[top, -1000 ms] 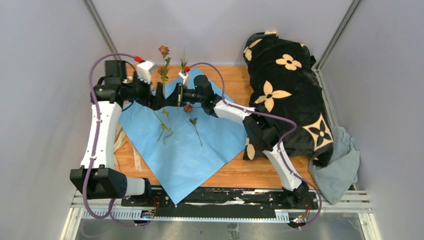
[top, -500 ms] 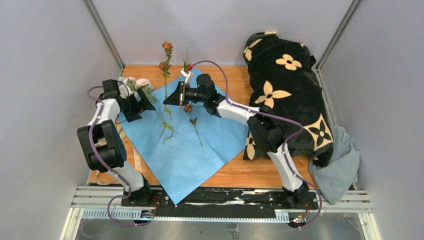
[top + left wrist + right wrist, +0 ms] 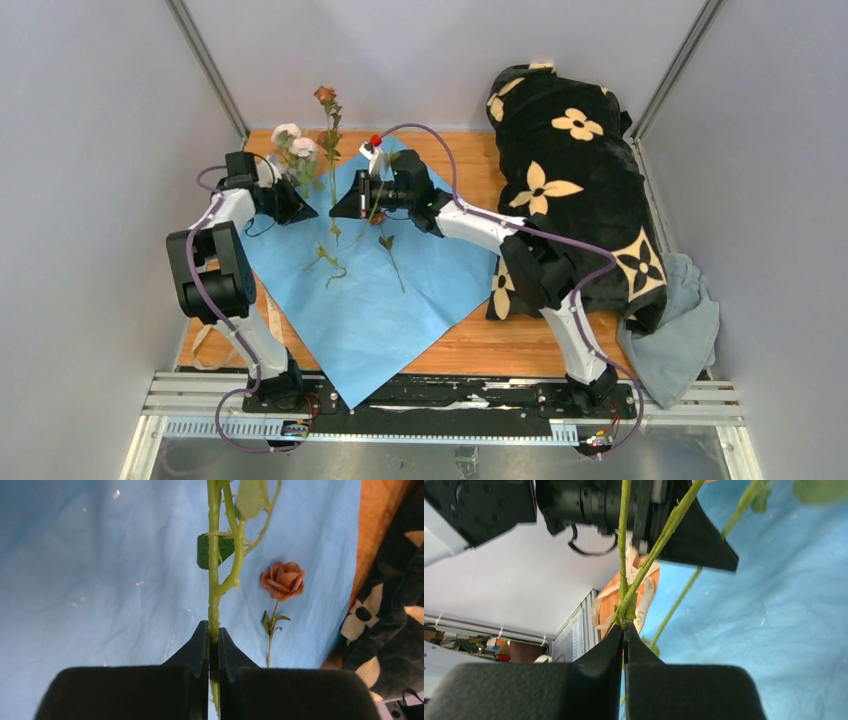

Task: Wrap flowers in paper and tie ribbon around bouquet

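The paper (image 3: 380, 310) lies flat on the table, light blue side up. My left gripper (image 3: 308, 210) is shut on a green flower stem (image 3: 214, 605) over the paper's far-left part; pale blooms (image 3: 292, 138) stand above it. Tip to tip with it, my right gripper (image 3: 335, 211) is shut on forked green stems (image 3: 624, 615), and a pink-brown rose (image 3: 325, 95) rises upright above. Another rose (image 3: 283, 580) and a loose stem (image 3: 394, 262) lie on the paper. The cream ribbon (image 3: 272, 318) trails off the paper's left edge.
A black plush blanket with cream flower shapes (image 3: 580, 170) is heaped at the right, reaching the paper's right corner. A grey-blue cloth (image 3: 680, 335) lies at the near right. Grey walls close in on three sides.
My left arm went down and closed on the pale-bloomed stems beside the rose; its jaws went from open to shut. The right gripper stayed about where it was.
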`<act>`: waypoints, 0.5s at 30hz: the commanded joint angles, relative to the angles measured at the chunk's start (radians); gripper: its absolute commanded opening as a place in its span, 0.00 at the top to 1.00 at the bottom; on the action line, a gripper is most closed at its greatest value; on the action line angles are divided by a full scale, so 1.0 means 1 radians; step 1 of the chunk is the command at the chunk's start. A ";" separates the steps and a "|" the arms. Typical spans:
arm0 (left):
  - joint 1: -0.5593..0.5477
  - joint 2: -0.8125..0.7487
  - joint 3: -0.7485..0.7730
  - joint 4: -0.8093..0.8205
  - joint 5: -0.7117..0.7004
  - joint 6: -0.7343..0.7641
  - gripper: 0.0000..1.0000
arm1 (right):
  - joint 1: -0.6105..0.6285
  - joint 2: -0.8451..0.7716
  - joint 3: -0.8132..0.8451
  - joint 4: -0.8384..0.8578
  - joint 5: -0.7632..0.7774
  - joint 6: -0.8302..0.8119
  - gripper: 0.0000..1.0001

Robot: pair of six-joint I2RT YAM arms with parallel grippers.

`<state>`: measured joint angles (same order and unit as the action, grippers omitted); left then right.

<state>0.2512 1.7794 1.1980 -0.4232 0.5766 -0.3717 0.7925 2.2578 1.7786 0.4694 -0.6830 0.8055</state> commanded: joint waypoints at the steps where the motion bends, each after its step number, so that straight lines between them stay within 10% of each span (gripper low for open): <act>1: 0.058 -0.029 0.092 -0.023 0.026 0.081 1.00 | -0.023 -0.167 -0.094 -0.029 0.044 -0.098 1.00; 15: 0.117 -0.204 0.241 0.000 0.110 0.171 1.00 | -0.074 -0.466 -0.420 -0.096 0.135 -0.270 1.00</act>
<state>0.3634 1.6402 1.3804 -0.4709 0.6601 -0.2195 0.7334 1.8164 1.4372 0.3969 -0.5755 0.5919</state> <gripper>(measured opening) 0.033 0.012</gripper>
